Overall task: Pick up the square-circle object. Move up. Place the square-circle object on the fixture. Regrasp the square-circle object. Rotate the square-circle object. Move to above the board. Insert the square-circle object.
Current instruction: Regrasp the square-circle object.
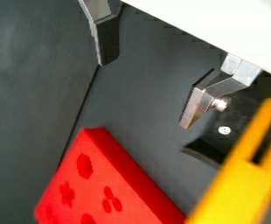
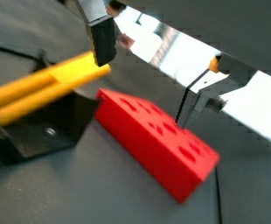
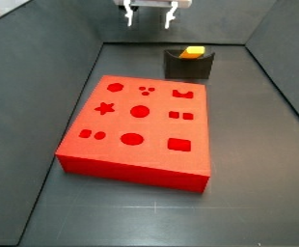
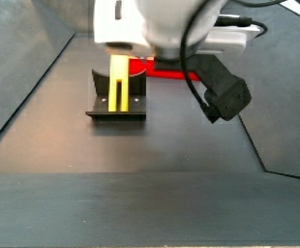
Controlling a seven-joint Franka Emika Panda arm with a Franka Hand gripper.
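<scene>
**Wrist cameras show empty fingers above the parked bar**

Wrist views both show the gripper spread wide with nothing between its silver plates, hanging clear above the tray floor. The square-circle object, a yellow bar, rests on the fixture, apart from either finger. In a side view the bar lies along the fixture with its length running toward the camera, while from the opposite side only its yellow top and orange end show above the dark block. The board sits flat just in front of the fixture, all cut-outs open.

By my reading, the placing is done and the regrasp is next. The risks lie there: the gripper sits off to one side of the bar, so a descent without realigning could strike the fixture or nudge the bar out of its notch. A grip taken off-centre could let the bar tilt during rotation, spoiling the insertion.
</scene>
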